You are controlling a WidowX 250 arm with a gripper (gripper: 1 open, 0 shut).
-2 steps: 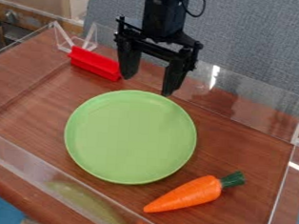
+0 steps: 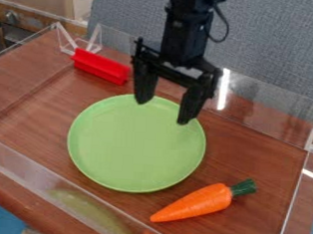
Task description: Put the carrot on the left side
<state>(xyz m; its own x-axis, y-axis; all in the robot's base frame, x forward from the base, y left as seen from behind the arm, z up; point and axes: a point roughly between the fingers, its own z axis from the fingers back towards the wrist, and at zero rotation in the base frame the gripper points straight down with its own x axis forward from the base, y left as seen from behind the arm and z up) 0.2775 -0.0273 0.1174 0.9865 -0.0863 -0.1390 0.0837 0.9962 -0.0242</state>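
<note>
A small orange tapered toy carrot (image 2: 201, 201) with a dark green stub top lies on its side on the brown wooden tabletop (image 2: 41, 92), just off the near right edge of a round light-green plastic plate (image 2: 118, 147), its green end pointing away from the plate. The black robot gripper (image 2: 169, 102) hangs above the plate's far rim, pointing down, its two dark fingers (image 2: 189, 103) spread wide apart and holding nothing, well apart from the carrot. Beyond the plate's far left edge sits a red rectangular block (image 2: 99, 65). Clear acrylic walls (image 2: 273, 106) fence the tabletop around the plate.
</note>
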